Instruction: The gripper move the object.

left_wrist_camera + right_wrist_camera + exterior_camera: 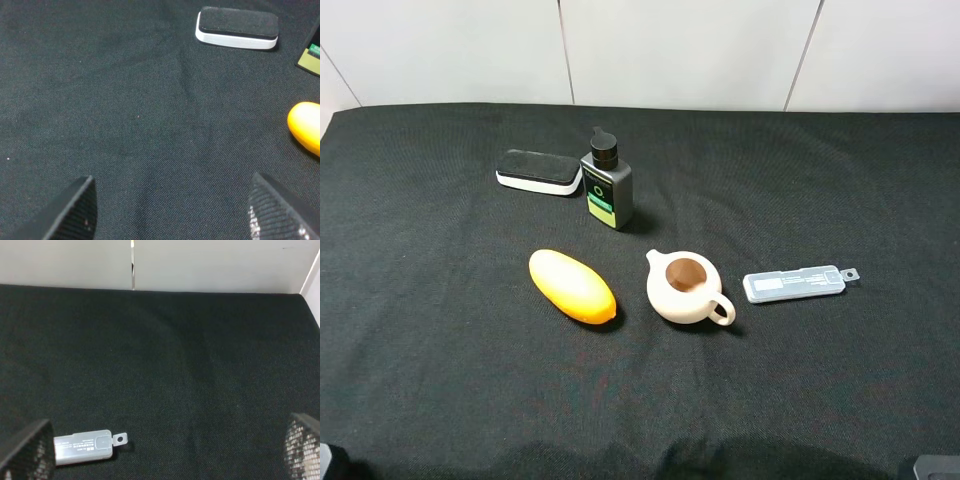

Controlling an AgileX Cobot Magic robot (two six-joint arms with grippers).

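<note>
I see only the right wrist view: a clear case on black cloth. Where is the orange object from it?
Observer: In the high view the orange object lies left of the cream teapot; the clear case is on the teapot's right.
Operator: Is the left pincer holding it?
Observer: No. The left pincer is open over bare cloth, the object apart from it.
Operator: Anything behind the object?
Observer: A black bottle and an eraser.
</note>
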